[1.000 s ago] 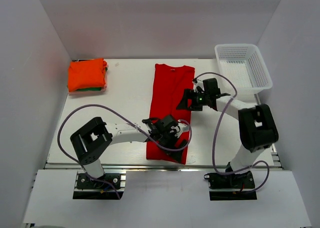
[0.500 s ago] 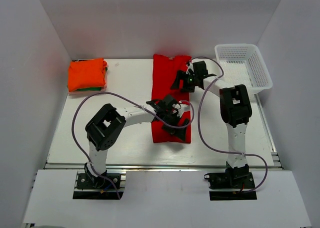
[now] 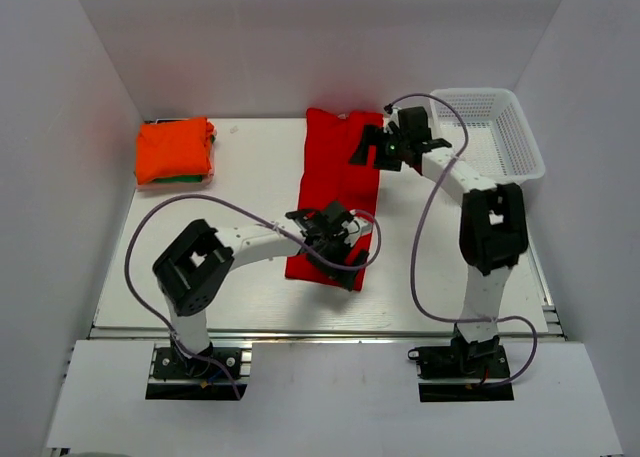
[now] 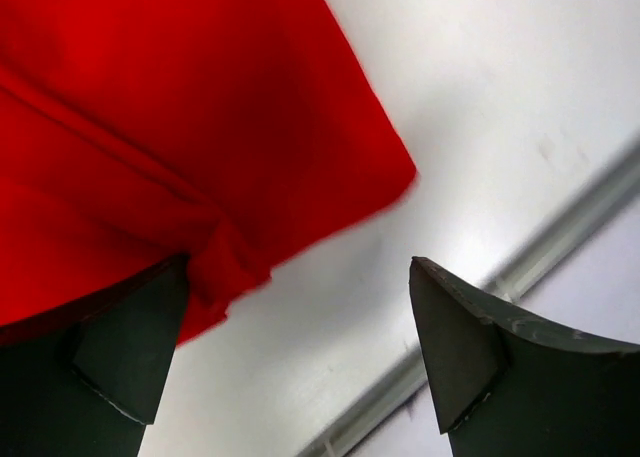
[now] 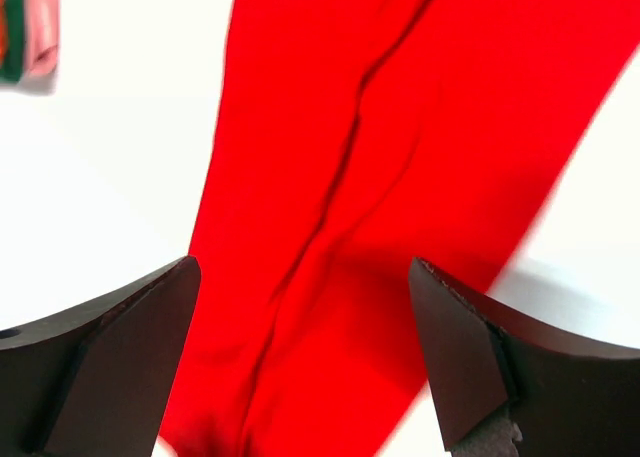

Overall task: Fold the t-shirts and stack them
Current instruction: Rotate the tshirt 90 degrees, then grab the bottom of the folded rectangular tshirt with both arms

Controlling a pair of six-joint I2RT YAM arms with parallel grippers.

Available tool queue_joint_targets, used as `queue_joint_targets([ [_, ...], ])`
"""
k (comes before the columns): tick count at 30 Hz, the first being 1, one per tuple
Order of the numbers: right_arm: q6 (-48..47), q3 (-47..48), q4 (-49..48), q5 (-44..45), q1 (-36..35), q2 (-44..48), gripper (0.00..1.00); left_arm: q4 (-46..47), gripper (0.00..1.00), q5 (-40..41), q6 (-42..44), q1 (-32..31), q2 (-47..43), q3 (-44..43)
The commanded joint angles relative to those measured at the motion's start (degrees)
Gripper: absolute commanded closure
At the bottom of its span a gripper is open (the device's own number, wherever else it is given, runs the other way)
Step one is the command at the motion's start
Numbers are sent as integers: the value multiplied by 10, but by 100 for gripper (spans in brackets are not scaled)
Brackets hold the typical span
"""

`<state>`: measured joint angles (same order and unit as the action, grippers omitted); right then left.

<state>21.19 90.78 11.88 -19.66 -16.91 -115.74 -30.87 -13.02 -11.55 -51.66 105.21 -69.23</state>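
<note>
The table (image 3: 250, 192) bears red t-shirt (image 3: 335, 167), orange stack (image 3: 175, 149), perhaps basket (image 3: 490, 137).

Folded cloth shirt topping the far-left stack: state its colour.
It is an orange folded shirt, clearest in the top external view.

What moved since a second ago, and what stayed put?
The plain red cloth t-shirt slid toward the back wall, its near end swinging left. The left fingers and right fingers, open now, reached farther out. The folded orange shirt pile and white plastic mesh basket stayed.

White table (image 3: 260, 167) boxed in by plain white walls (image 3: 320, 47) on three sides, evenly lit, soft shadows only, a metal rail (image 3: 300, 329) running along the near edge.
</note>
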Motion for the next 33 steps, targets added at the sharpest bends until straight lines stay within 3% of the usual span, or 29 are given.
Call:
queue_joint_targets([
  [1,-11,-67,-15,1,1,110,10,33,1,-80,10,-5,-94,60],
  [6,-16,-211,-12,2,-2,240,10,100,1,-114,-16,-5,-220,146],
  [8,-10,-270,-5,-12,-4,268,10,93,1,-43,-43,-5,-275,162],
  [12,22,-388,9,-9,-17,374,10,38,1,116,-126,18,-305,213],
  [16,39,-504,23,-63,-31,436,10,26,1,182,-183,51,-305,251],
  [21,82,-582,-11,-89,-58,457,10,56,1,181,-200,134,-305,300],
  [25,115,-614,-55,-103,-84,435,10,120,1,122,-200,172,-324,345],
  [33,141,-607,-111,-115,-119,352,14,219,18,27,-186,183,-252,372],
])
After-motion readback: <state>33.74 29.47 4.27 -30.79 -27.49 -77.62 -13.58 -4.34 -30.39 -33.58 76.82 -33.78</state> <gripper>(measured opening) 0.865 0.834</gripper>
